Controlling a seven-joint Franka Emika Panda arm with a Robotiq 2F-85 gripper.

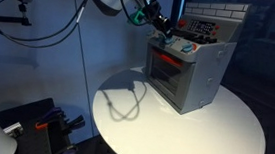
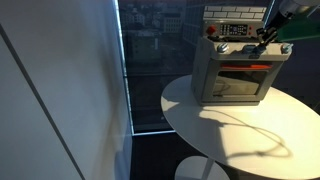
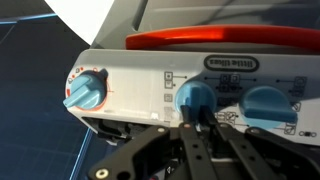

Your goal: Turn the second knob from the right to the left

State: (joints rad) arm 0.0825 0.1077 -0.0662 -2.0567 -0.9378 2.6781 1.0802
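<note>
Claw [image 3: 196,122] sits at the middle knob [image 3: 193,97] of the toy oven [image 3: 140,95], fingertips closed on it; they clamp it.

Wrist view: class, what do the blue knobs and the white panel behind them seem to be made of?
Blue knobs: probably moulded plastic, smooth and slightly glossy, judging by the even colour and soft highlights. White panel: likely plastic too, with a satin finish, rounded edges and printed markings. The look alone cannot confirm either.

Round white table [image 1: 223,135] w/ a grey toy oven [image 1: 199,80] standing directly on it, twd the rim.
</note>
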